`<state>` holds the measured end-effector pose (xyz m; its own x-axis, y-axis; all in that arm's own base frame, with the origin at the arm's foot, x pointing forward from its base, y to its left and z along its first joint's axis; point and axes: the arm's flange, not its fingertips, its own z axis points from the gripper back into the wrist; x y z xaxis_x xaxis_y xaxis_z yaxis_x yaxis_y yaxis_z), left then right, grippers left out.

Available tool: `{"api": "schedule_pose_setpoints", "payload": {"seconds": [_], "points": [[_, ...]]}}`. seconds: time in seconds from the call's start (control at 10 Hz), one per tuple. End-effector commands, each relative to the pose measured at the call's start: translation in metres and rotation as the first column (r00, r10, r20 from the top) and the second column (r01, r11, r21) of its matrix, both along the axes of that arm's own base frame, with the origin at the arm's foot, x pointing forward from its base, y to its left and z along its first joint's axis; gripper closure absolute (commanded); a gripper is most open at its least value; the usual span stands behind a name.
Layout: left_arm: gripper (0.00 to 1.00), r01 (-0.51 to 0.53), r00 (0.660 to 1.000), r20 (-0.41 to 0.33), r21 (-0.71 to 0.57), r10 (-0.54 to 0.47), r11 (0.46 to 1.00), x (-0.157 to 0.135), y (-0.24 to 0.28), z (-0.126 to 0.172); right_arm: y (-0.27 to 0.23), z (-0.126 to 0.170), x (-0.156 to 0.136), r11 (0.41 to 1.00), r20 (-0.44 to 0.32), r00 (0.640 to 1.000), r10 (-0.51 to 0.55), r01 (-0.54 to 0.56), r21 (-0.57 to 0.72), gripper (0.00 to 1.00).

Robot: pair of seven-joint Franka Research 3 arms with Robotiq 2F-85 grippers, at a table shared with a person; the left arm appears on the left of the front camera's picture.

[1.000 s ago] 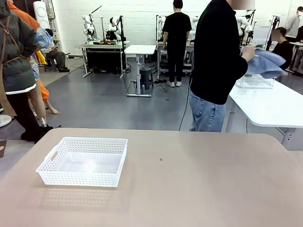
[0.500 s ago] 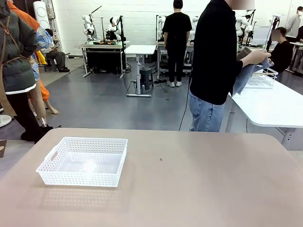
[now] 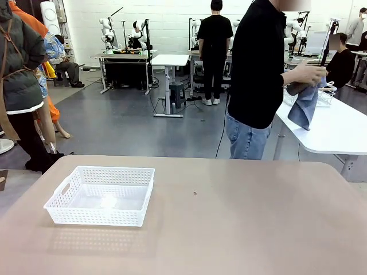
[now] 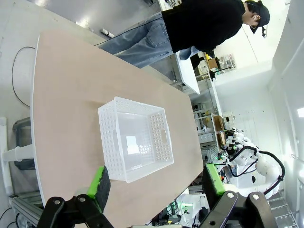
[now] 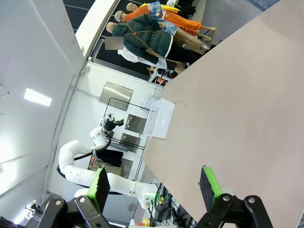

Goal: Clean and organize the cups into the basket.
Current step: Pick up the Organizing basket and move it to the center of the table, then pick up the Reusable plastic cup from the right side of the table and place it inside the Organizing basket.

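The white lattice basket [image 3: 98, 216] sits empty on the left half of the beige table [image 3: 246, 229]. Only one cup is partly in view. At the far side a person in black [image 3: 258, 63] faces a side table, hands working a blue cloth [image 3: 305, 106] around that brownish cup. In the left wrist view my left gripper [image 4: 156, 180] is open high above the table, with the basket [image 4: 108, 142] below and ahead of its green pads. My right gripper [image 5: 154, 184] is also open above bare tabletop, with the basket [image 5: 159, 118] far off.
A white side table [image 3: 335, 129] stands at the back right with a wire basket [image 3: 325, 94] on it. The beige table is bare apart from the lattice basket. Other people and workbenches stand farther back across the grey floor.
The person has kept hold of the blue cloth; it now hangs from their hands. The basket has not moved.
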<state>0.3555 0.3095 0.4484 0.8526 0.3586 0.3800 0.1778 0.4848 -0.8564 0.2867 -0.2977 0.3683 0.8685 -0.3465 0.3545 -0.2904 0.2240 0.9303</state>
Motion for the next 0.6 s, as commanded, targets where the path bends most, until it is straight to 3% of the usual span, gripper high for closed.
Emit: {"api": "schedule_pose_setpoints", "payload": {"seconds": [0.0, 0.5], "points": [[0.0, 0.0, 1.0, -0.002, 0.017, 0.0, 1.0, -0.0026, 0.0, 0.0022, -0.0008, 0.0001, -0.0002, 1.0, -0.005, 1.0, -0.002, 0.002, -0.008, 0.0], [0.0, 0.0, 1.0, -0.002, 0.017, 0.0, 1.0, -0.0026, 0.0, 0.0022, -0.0008, 0.0001, -0.0002, 1.0, -0.005, 1.0, -0.002, 0.002, -0.008, 0.0]]}}
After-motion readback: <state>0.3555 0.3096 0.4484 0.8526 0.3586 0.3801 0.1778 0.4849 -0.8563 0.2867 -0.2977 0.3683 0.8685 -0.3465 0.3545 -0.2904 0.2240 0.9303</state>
